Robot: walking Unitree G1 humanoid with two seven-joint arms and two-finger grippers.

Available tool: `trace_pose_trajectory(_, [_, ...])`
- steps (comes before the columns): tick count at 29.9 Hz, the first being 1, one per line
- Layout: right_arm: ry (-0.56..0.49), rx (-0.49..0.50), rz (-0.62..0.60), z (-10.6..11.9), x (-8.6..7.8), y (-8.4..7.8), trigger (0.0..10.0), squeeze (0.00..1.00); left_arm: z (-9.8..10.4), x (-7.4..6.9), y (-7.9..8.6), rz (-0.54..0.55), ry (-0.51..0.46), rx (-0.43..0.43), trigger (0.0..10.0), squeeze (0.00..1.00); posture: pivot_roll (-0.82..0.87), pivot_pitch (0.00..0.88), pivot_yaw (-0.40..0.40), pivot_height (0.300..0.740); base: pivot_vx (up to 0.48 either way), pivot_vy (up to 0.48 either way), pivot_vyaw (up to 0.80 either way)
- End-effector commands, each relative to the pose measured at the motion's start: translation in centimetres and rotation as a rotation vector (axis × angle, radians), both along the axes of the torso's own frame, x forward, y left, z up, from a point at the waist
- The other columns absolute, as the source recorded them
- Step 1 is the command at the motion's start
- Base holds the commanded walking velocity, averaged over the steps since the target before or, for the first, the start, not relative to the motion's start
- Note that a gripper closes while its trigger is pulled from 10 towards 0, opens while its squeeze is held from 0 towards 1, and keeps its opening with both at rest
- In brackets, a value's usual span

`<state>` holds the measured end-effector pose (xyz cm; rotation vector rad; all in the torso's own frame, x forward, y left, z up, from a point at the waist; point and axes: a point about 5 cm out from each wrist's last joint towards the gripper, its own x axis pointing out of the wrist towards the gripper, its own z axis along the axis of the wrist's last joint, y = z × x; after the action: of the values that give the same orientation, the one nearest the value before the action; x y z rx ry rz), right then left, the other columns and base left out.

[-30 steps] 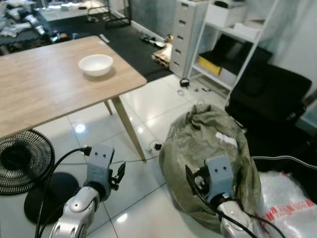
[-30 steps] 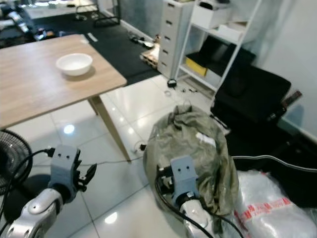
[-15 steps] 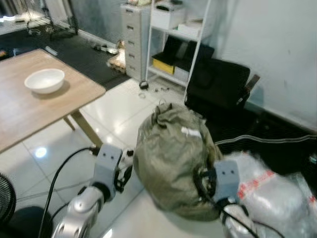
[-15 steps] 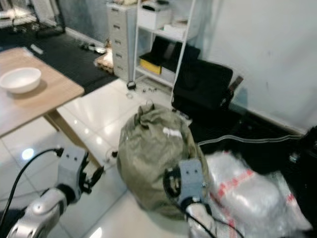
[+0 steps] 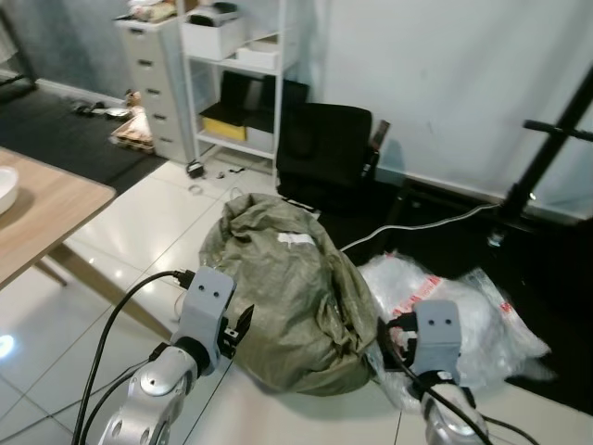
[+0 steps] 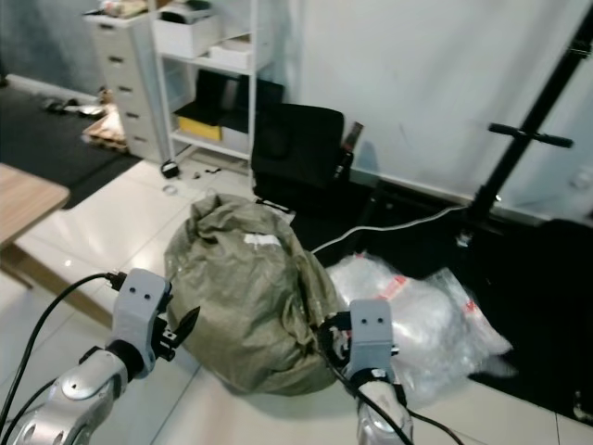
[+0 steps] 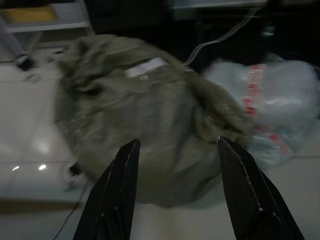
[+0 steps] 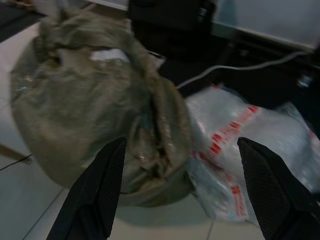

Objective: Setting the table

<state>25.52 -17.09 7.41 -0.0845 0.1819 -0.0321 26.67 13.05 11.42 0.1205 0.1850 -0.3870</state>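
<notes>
Hanging released with nothing between the fingers: left gripper (image 7: 175,195) and right gripper (image 8: 180,195), both low in front of the body, above the white tiled floor (image 5: 120,232). Facing a big olive sack (image 5: 278,287) just ahead, touching a clear plastic bag (image 5: 463,315) with red print on its right. Far off to the left, wooden table (image 5: 42,218) corner, white bowl (image 5: 5,188) at its edge. Behind the sack, black chair (image 5: 324,153), white shelf (image 5: 236,83), grey drawers (image 5: 153,79).
</notes>
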Motion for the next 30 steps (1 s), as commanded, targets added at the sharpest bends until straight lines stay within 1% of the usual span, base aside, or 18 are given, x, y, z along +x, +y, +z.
trace_pose_trajectory(1, [0.021,0.001,-0.016,-0.39,-0.27,-0.26,10.0,0.0,0.36,-0.18,-0.57,-0.037,-0.011,-0.021,10.0,0.0,-0.06,0.0,0.101,0.74,0.0,0.0,-0.8])
trace_pose_trajectory(7, [0.013,0.003,-0.016,-0.14,-0.16,-0.13,10.0,0.0,0.33,-0.29,-0.67,-0.051,-0.006,-0.044,10.0,0.0,-0.06,0.0,0.1,0.74,0.0,0.0,-0.8])
trace_pose_trajectory(12, [0.008,0.003,-0.02,0.05,-0.09,-0.15,10.0,0.0,0.41,-0.12,-0.61,-0.04,0.005,-0.05,10.0,0.0,-0.06,0.0,0.1,0.74,0.0,0.0,-0.8])
trace_pose_trajectory(30, [0.013,0.007,-0.026,-0.01,-0.14,-0.12,10.0,0.0,0.72,0.21,-0.85,-0.053,-0.007,-0.034,10.0,0.0,-0.07,0.001,0.103,0.74,0.0,0.0,-0.8])
